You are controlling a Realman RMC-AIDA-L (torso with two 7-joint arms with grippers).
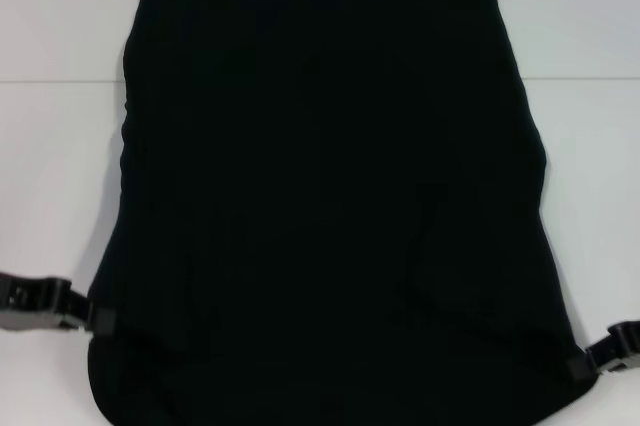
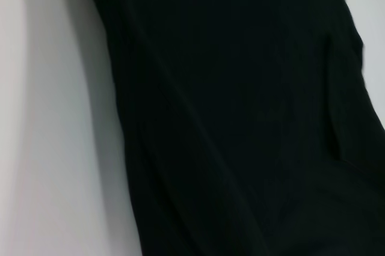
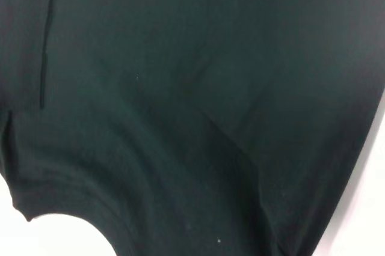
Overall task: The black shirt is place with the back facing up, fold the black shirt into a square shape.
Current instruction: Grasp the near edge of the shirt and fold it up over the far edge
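One black shirt (image 1: 330,196) lies flat on a white table (image 1: 60,146); the left gripper (image 1: 95,319) and right gripper (image 1: 582,364) each pinch a near corner.

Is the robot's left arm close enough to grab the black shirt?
Probably yes. The left end effector sits right at the near left edge of the black shirt, with nothing in between. The right end effector sits at the opposite near edge.
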